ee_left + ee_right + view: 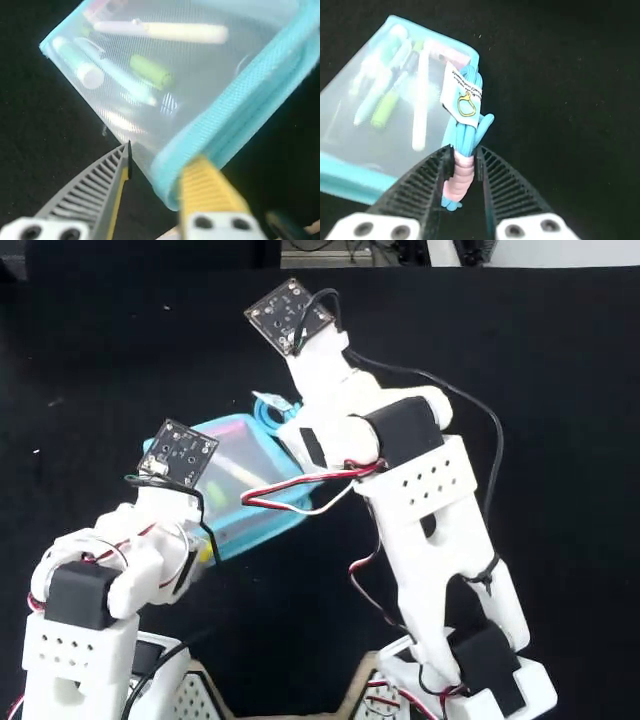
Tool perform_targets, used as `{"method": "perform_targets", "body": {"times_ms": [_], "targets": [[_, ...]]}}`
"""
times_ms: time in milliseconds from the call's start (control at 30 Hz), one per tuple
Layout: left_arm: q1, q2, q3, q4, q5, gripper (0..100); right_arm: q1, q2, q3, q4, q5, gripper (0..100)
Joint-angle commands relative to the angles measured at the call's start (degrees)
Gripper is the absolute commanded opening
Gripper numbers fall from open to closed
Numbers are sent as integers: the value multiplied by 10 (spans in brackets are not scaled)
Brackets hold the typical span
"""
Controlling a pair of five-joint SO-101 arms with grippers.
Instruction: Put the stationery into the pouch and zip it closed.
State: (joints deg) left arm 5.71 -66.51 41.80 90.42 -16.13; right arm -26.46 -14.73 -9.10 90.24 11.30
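Your left gripper (162,155) has one grey ribbed finger (92,187), one yellow; your right gripper (464,150) has black ribbed ones. Behind them: white arms (440,530), black servos (405,425), red-and-white cables (300,490).

**High view.** Fixed camera above and behind the arm bases, looking steeply down on the black table (560,360). The bases occupy the lower frame and the pouch (240,455) lies left of centre.

**Left wrist view.** Arm-mounted camera, sighting along the left gripper (162,155), very close to a pouch corner.

**Right wrist view.** Arm-mounted camera, sighting along the right gripper (465,150) from slightly farther off, with the zipper cord (467,125) pinched in its jaws.

All three views share the pouch.
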Motion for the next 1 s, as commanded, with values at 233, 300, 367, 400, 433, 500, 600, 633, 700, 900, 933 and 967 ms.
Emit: {"method": "perform_targets", "body": {"times_ms": [233, 300, 367, 400, 433, 500, 600, 633, 700, 900, 933, 967], "targets": [[-12, 2, -117, -5, 8, 30, -6, -34, -33, 61, -2, 11], [-12, 2, -131, -5, -3, 30, -6, -73, -30, 68, -2, 11], [-12, 3, -146, 7, -31, 30, -7, -108, -29, 81, -1, 11], [-12, 3, -159, 18, -41, 30, -7, -123, -22, 88, -1, 11], [-12, 6, -172, 31, -48, 30, -7, -136, -8, 91, -1, 11], [-12, 24, -211, 59, -62, 30, -7, -156, 31, 89, 2, 11], [-12, 81, -281, 91, -64, 30, -7, -183, 90, 76, 29, 11], [-12, 105, -303, 95, -64, 30, -7, -196, 107, 76, 33, 11], [-13, 156, -342, 103, -64, 30, -7, -229, 134, 76, 45, 11], [-13, 265, -418, 104, -65, 30, -5, -320, 245, 74, 107, 12], [-13, 275, -428, 104, -65, 30, -5, -328, 265, 74, 113, 13], [-13, 287, -436, 104, -66, 30, -1, -333, 284, 74, 117, 18]]}}
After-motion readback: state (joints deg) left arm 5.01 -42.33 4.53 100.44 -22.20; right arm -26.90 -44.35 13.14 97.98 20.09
